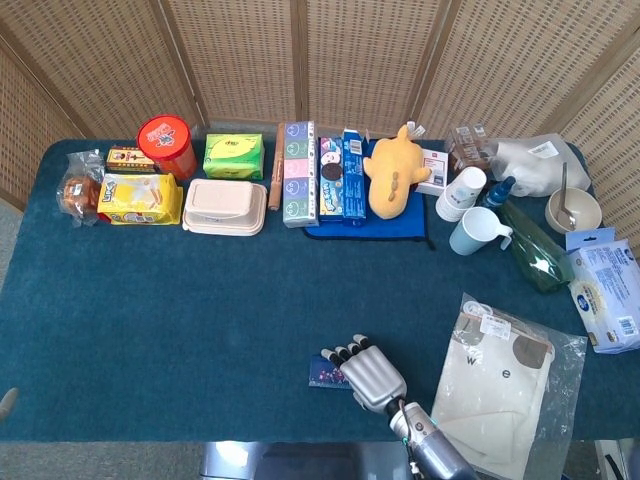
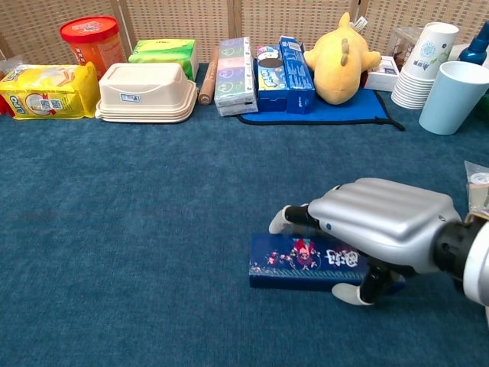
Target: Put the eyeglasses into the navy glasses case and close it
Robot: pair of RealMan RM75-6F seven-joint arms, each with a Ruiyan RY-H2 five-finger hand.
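- The right robot hand (image 2: 382, 225) lies palm-down over the navy glasses case (image 2: 306, 261), its fingers (image 2: 286, 215) curling over the far long edge and its thumb (image 2: 353, 293) against the near edge, so it grips the case from above.
- In the head view the same right robot hand (image 1: 368, 372) sits at the near edge of the counter (image 1: 200, 300), covering most of the navy glasses case (image 1: 325, 372), of which only the left end shows.
- The case is shut and lies flat on the blue cloth of the counter, a printed pattern on its lid; no eyeglasses show in either view.
- Of the left robot hand only a fingertip shows, at the left edge of the head view.
- Just right of the hand lies a clear plastic bag holding a folded cream cloth (image 1: 500, 385).
- Well apart, along the far edge: a yellow plush toy (image 2: 340, 57) on a blue mat (image 2: 321, 107), boxes (image 2: 235, 65) beside it, a beige lidded container (image 2: 147, 92), a yellow snack packet (image 2: 47, 92), a red tub (image 2: 92, 38) and a green packet (image 2: 162, 53).
- At the far right stand a stack of paper cups (image 2: 424, 65) and a pale blue mug (image 2: 451, 95).
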